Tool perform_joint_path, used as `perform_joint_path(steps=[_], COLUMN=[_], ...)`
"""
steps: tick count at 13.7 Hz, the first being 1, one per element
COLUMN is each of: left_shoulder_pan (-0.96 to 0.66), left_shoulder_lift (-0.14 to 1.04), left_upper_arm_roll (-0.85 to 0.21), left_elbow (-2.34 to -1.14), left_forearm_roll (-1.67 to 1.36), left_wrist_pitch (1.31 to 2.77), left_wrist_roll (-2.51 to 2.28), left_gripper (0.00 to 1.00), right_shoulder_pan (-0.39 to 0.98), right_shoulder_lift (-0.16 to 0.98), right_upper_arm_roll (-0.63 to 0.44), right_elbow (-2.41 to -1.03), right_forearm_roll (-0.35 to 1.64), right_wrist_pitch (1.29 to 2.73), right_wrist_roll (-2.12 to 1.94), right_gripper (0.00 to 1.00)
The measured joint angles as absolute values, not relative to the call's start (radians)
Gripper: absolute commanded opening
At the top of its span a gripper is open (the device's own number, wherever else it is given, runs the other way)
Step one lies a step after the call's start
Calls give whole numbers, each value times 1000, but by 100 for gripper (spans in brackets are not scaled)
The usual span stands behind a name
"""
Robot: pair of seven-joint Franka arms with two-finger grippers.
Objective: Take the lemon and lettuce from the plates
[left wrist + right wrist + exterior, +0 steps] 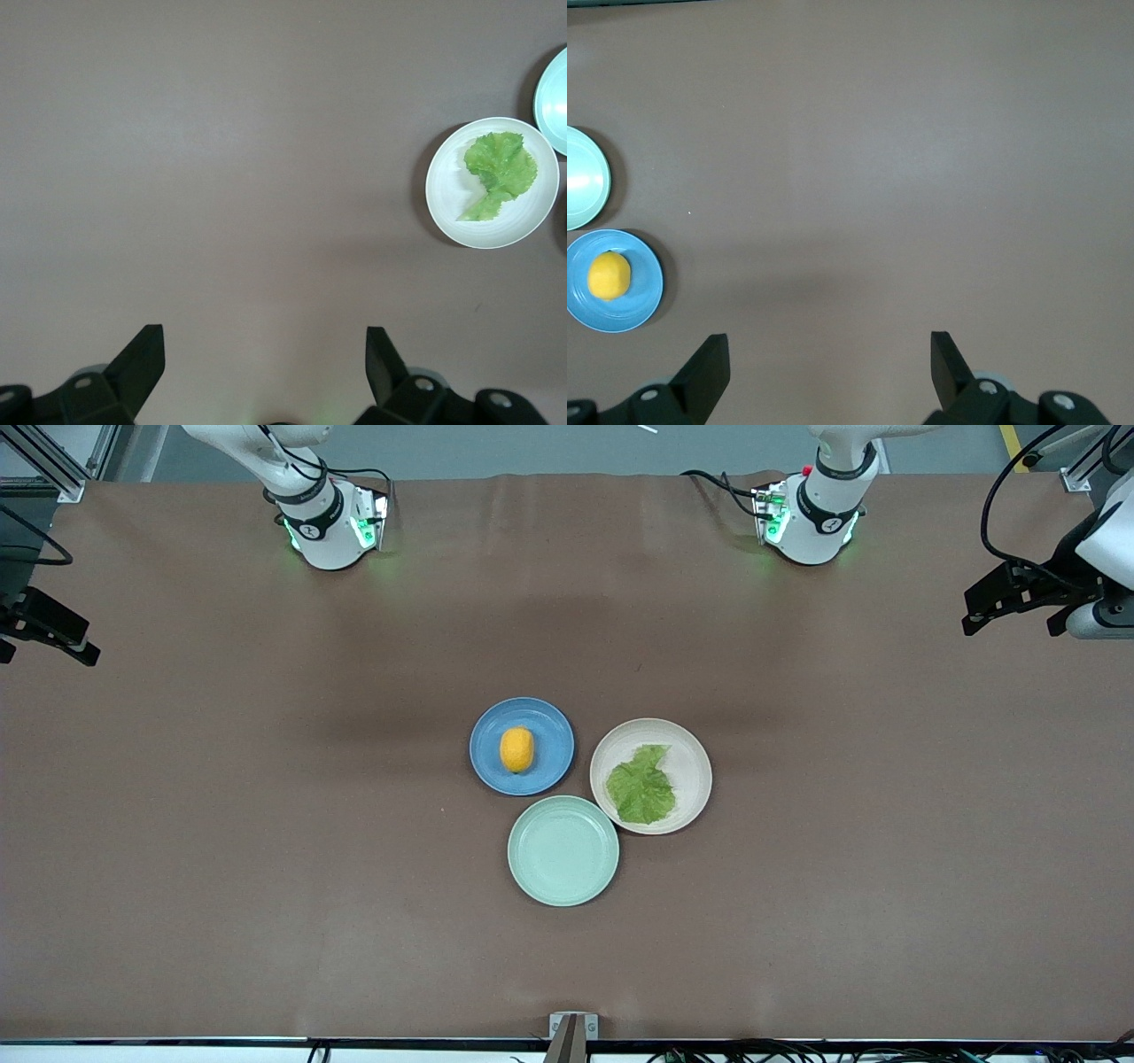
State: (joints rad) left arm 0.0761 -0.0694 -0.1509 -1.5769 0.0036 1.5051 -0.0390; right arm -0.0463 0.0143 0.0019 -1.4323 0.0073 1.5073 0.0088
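Nearest the front camera sits the mint-green plate (pixel 563 851), bare, touching both other plates. From my left hand (pixel 264 372), I see its fingers (pixel 142 359) spread wide apart, holding nothing, hanging high over bare brown tabletop (pixel 221 824) at the left arm's end. My right hand (pixel 829 374) mirrors it: fingers (pixel 707 365) apart, nothing held, raised over bare tabletop at the right arm's end. Both arms wait, folded up and out from their bases, hands pointing straight down. Outward from the left hand lies the beige plate (pixel 691 766) with the lettuce (pixel 641 786) flat on it, crinkled and ragged. Outward from the right hand, the blue plate (pixel 545 726) carries the lemon (pixel 516 749) at its middle. Blue and beige plates stand beside each other, farther from the front camera than the mint one.
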Motion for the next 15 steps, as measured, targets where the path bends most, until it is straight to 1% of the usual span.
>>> perform_joint_path(steps=[4, 7, 9, 12, 13, 15], left_shoulder_pan=[77, 80, 78, 63, 52, 19], left_shoulder_lift=[-61, -19, 36, 134, 167, 223], left_upper_arm_roll=[-150, -144, -144, -169, -180, -195], left_elbow=[-1572, -1553, -1553, -1556, -1563, -1604], left_forearm_roll=[4, 4, 4, -16, -24, -26], left_wrist_pitch=[1505, 1505, 1506, 1521, 1550, 1652], left_wrist_roll=[-39, -39, -39, -92, -135, -227], left_gripper=[100, 100, 100, 100, 100, 100], right_shoulder_pan=[-46, -46, -31, 54, 85, 139], right_shoulder_lift=[14, 15, 27, 90, 119, 171], right_upper_arm_roll=[2, 2, 4, 7, 8, 9], right_elbow=[-1432, -1432, -1433, -1434, -1435, -1445], right_forearm_roll=[7, 8, 10, 11, 11, 12], right_wrist_pitch=[1507, 1507, 1507, 1535, 1554, 1566], right_wrist_roll=[9, 9, 9, 11, 14, 14], right_gripper=[100, 100, 100, 100, 100, 100])
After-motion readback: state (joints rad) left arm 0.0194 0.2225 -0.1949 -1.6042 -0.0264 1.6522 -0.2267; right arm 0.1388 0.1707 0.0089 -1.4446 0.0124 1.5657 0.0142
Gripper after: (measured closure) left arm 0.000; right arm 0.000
